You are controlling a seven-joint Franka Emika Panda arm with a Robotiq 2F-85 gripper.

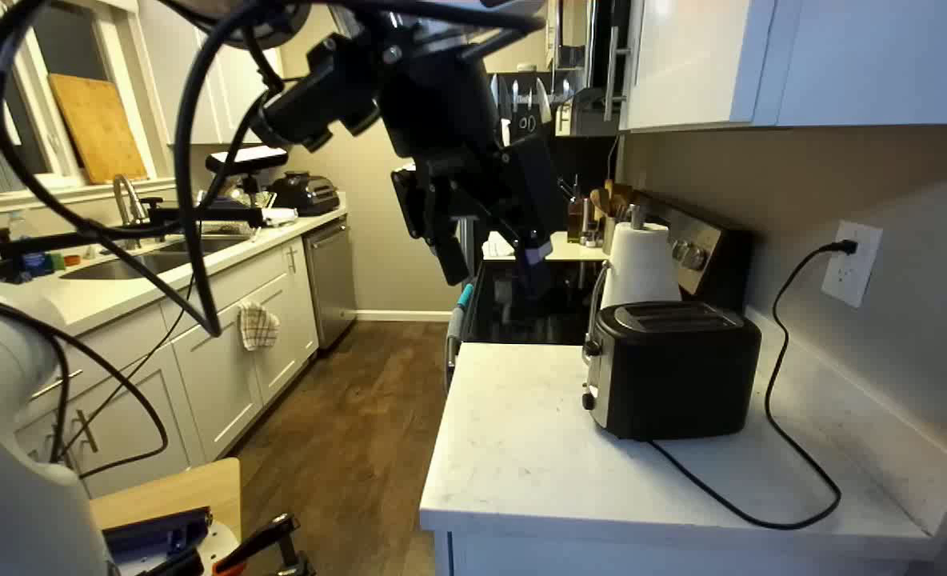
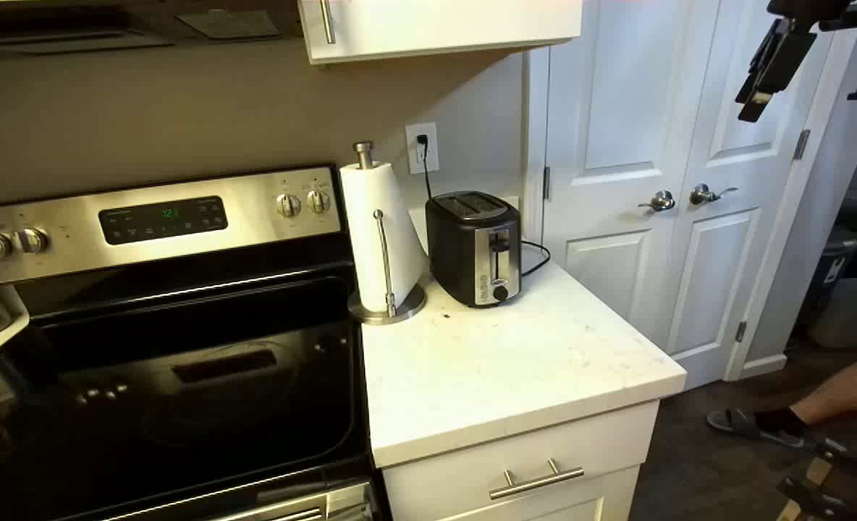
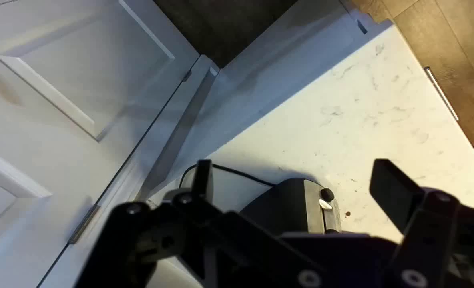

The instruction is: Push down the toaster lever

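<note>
The black toaster [image 1: 681, 376] stands upright on the white counter, with its steel end face showing in an exterior view [image 2: 465, 246]. The lever [image 2: 499, 244] is a small dark tab high in the slot of that face, above a round knob [image 2: 501, 293]. It also sticks out at the toaster's left end in an exterior view [image 1: 592, 348]. In the wrist view the toaster [image 3: 285, 208] is partly hidden by the gripper body, and only the lever's edge [image 3: 331, 231] shows. My gripper [image 1: 496, 272] is open and empty, above counter height and apart from the toaster; its fingers are spread in the wrist view [image 3: 293, 170].
A paper towel roll on a stand [image 2: 378, 239] is beside the toaster, near the black stove [image 2: 182, 383]. A black cord [image 1: 777, 376] runs to the wall outlet [image 1: 852, 264]. A white upper cabinet [image 1: 697, 64] hangs above the counter [image 1: 513, 448]. Double doors [image 2: 617, 145] stand behind.
</note>
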